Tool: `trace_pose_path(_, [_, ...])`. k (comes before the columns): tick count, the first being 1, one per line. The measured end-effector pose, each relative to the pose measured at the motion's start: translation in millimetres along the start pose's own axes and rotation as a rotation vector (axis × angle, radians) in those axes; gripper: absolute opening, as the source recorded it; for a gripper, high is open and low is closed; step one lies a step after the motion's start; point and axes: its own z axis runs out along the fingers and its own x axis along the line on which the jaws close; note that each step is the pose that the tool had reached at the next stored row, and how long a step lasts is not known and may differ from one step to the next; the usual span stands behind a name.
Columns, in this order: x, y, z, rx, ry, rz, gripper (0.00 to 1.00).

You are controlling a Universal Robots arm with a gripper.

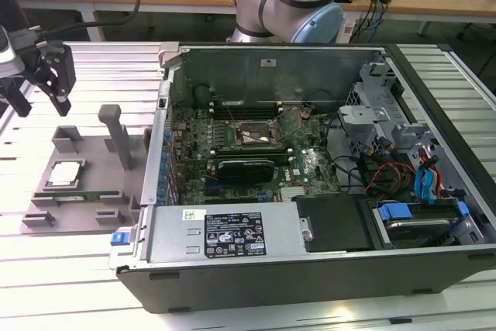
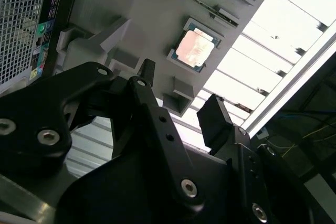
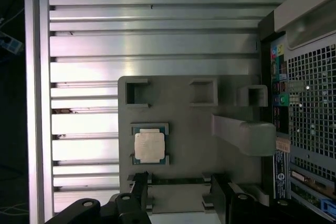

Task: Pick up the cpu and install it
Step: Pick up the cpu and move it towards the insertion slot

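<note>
The cpu (image 1: 64, 174) is a small silver square chip lying flat in a recess of a grey holder tray (image 1: 93, 156) at the exterior view's left. Both wrist views show the cpu (image 2: 195, 48) (image 3: 149, 146) in its pale-rimmed seat. My gripper (image 1: 40, 108) hangs above the tray, well apart from the chip. It is open, with nothing between its black fingers (image 2: 147, 74). The gripper (image 3: 180, 190) stands over the tray's edge. The open computer case (image 1: 310, 269) lies beside the tray, with the motherboard's socket (image 1: 249, 136) exposed.
A tall grey post (image 1: 118, 136) rises from the tray between the cpu and the case wall. A thin green memory stick (image 1: 74, 195) lies on the tray's near side. The slatted aluminium table (image 1: 46, 284) extends around. The arm's base (image 1: 291, 5) stands behind the case.
</note>
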Motion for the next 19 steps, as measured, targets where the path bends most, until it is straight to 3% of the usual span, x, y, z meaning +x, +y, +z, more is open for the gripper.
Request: trace_pose_path(19, [0.5, -0.1, 15.9, -0.0001, 0.0000, 0.000, 0.60])
